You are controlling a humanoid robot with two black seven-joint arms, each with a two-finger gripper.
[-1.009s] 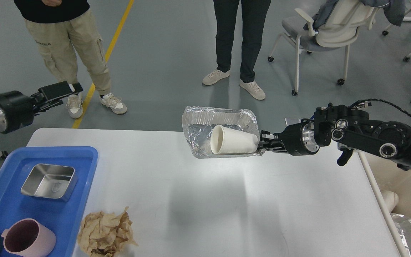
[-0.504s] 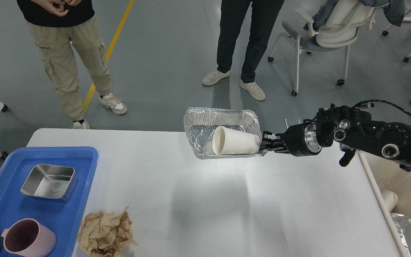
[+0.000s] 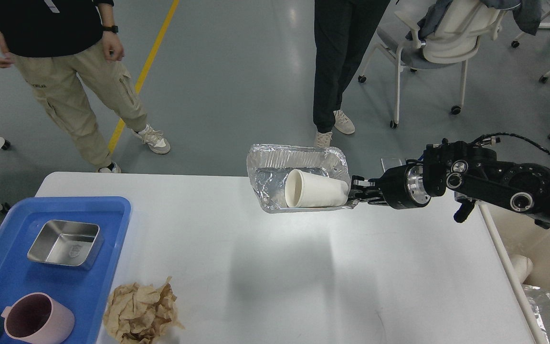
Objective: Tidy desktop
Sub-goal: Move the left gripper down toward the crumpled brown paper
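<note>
My right end effector point(image 3: 354, 193) is clamped on the rim of a foil tray point(image 3: 275, 179), holding it above the white desk point(image 3: 280, 286), which fills the lower view. A white paper cup point(image 3: 315, 189) lies on its side in the tray. My left end effector is out of view. Crumpled brown paper point(image 3: 141, 313) sits beside the blue tray point(image 3: 3, 277).

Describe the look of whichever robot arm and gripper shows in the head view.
Only the right arm shows: black, chunky rounded segments, round silver joint caps, a polished silver wrist ring and a black cable looping over the top. The right gripper is small, black and partly hidden. The left arm is out of view.
</note>
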